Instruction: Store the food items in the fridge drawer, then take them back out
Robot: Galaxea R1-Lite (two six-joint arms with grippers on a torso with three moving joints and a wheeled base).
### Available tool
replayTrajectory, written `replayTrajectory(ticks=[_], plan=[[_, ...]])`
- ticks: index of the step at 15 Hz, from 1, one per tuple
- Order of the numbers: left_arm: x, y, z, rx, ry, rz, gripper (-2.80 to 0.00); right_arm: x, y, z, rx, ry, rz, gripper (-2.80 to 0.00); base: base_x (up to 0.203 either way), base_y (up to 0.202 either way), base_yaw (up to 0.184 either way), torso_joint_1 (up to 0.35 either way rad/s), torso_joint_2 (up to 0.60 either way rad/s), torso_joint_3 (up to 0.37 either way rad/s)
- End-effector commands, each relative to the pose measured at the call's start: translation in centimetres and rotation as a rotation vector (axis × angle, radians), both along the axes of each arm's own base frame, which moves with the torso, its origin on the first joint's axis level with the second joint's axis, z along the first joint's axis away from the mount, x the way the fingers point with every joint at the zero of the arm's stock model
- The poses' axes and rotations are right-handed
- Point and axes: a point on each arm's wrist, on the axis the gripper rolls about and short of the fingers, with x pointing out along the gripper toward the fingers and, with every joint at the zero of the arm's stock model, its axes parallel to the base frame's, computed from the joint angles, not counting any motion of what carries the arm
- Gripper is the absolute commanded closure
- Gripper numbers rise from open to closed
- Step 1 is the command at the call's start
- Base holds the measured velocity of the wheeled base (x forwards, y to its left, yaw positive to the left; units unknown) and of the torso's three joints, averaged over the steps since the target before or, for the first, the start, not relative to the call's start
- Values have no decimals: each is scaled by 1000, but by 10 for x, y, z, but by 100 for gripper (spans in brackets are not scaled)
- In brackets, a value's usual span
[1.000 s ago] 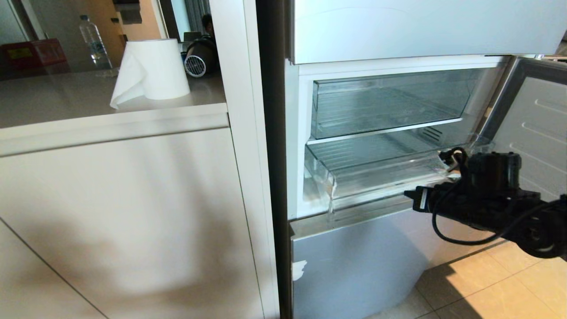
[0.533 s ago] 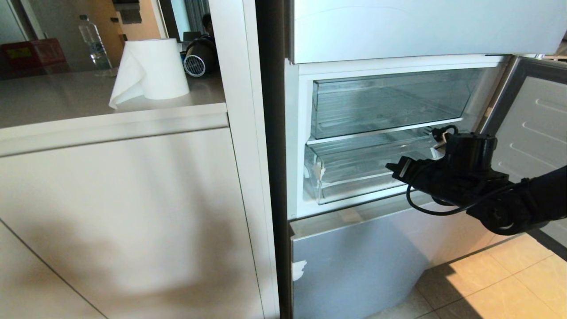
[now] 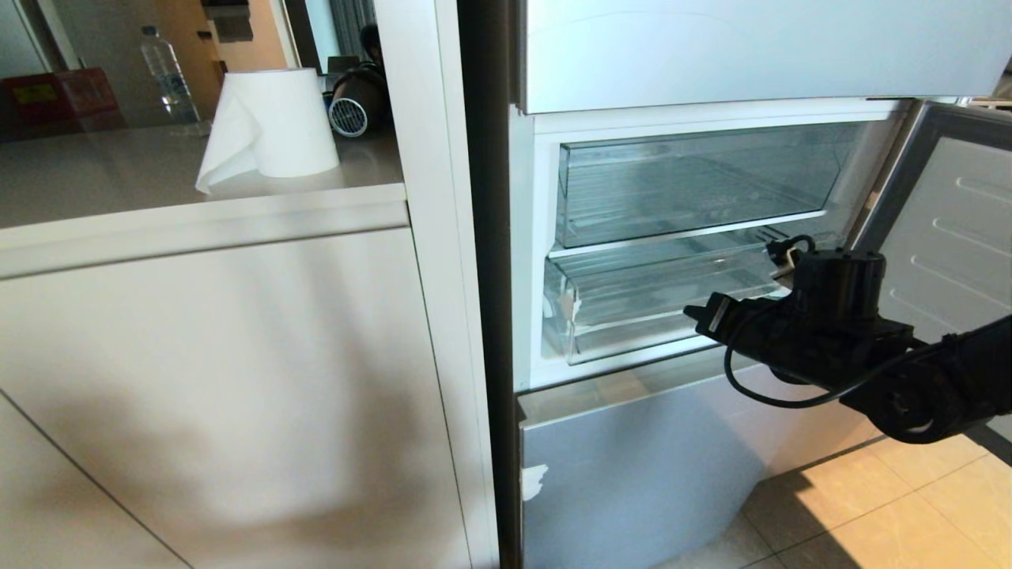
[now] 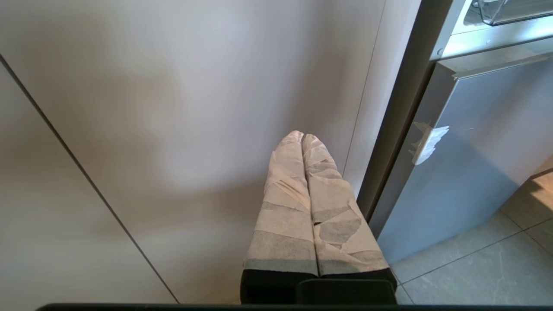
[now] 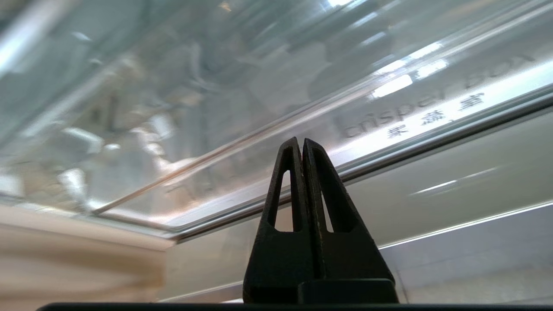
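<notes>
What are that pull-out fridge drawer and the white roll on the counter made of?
The fridge drawer looks like clear, glossy hard plastic: you see through it and it glints. The white roll seems soft matte paper towel, with a loose sheet drooping.

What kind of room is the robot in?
Most likely a kitchen. There's an open fridge with a clear fridge drawer and another clear bin above it, beside a counter holding a paper towel roll and a water bottle.

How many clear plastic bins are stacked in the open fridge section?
2. The upper clear bin sits under the white frame; the fridge drawer is directly below it, with the right tool at its front. Any behind the right arm would be hidden.
</notes>
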Motion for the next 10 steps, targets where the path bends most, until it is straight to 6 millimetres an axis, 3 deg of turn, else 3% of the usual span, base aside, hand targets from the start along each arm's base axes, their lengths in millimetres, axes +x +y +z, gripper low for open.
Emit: replayTrajectory(ticks=[1,3,6,10], plan=[[0,0,0,0,1,0,0,13,3,-14,-13,25,-9,0,0,0,0,0,0,0],[0,0,0,0,1,0,0,29,7,-22,-28,24,-6,0,0,0,0,0,0,0],[0,0,0,0,0,0,0,50,12,-12,-4,-36,-5,0,0,0,0,0,0,0],[0,0,0,0,1,0,0,58,16,-8,0,-67,0,0,0,0,0,0,0,0]])
